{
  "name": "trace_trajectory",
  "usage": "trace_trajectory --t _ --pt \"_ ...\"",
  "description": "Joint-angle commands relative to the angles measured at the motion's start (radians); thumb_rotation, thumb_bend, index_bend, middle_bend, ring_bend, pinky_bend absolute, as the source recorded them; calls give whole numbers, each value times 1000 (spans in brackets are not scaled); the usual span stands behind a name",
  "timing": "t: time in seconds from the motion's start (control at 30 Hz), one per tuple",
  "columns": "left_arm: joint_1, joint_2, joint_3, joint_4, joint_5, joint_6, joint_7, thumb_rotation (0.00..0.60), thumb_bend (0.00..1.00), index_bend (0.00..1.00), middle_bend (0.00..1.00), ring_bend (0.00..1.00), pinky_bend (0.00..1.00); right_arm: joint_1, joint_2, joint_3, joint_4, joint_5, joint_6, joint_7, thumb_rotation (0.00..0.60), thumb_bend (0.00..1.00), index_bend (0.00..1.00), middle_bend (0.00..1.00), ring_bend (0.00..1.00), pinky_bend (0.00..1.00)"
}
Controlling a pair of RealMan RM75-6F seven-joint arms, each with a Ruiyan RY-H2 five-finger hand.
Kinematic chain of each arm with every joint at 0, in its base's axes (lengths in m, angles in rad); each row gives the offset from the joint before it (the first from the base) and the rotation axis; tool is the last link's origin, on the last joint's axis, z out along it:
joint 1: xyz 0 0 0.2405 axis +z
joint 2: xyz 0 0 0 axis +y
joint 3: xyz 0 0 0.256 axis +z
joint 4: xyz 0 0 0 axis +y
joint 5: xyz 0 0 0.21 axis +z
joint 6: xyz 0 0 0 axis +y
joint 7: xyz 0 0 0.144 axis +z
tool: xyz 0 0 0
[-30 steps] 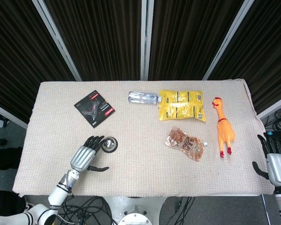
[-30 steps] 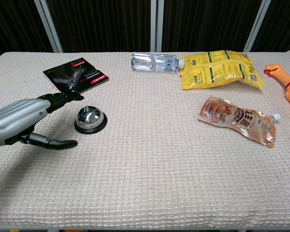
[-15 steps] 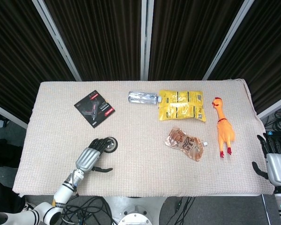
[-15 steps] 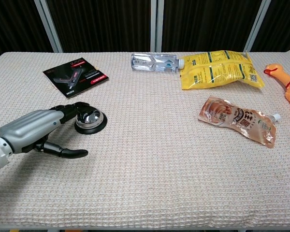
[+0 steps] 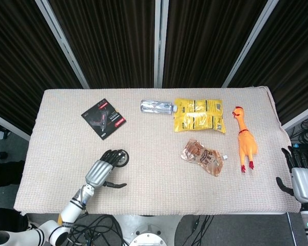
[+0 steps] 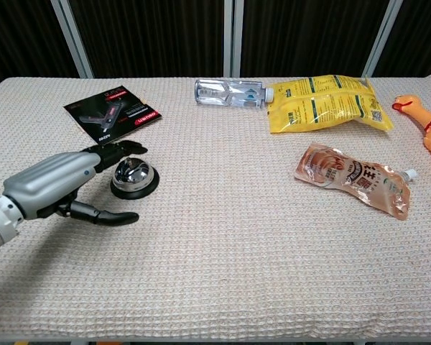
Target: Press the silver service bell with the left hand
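Silver bell [image 6: 133, 177] sits front-left on the tabletop [image 6: 223, 266], a wide bare stretch of woven cloth to its right. Left hand [image 6: 61, 184] empty, fingers [image 6: 122, 149] reaching over the bell's far-left edge, thumb splayed. Right hand [image 5: 302, 177] off the right edge, fingers apart, empty. Dark curtains behind.

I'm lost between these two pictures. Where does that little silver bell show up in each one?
Head view: the silver bell sits at lower left of the picture, at the fingertips of the left hand.
Chest view: the bell is left of centre, with the same hand reaching in from the left edge.
Shared landmark: the black packet lies on the far side of the bell in both.
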Motion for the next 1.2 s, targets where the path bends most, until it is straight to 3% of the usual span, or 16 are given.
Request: trace_trajectory --t 0.03,0.37,0.67,0.93,1.2 --pt "-5 -6 28 7 -13 -45 13 192 0 17 0 0 0 0 0 1 1 3 -3 1 600 238 0 0 0 0" --pt "-15 -7 -24 -1 9 53 -5 189 0 17 0 0 0 0 4 4 5 11 -8 28 600 238 0 0 0 0" --pt "1 -13 34 9 -3 1 9 192 0 17 0 0 0 4 2 2 -2 15 -20 20 600 238 0 0 0 0" --pt "-12 12 -28 -21 27 110 8 189 0 16 0 0 0 1 8 2 -9 11 -14 36 600 238 0 0 0 0" --pt "-7 -32 11 62 -15 18 24 190 0 17 0 0 0 3 4 -3 -3 14 -26 35 600 238 0 0 0 0"
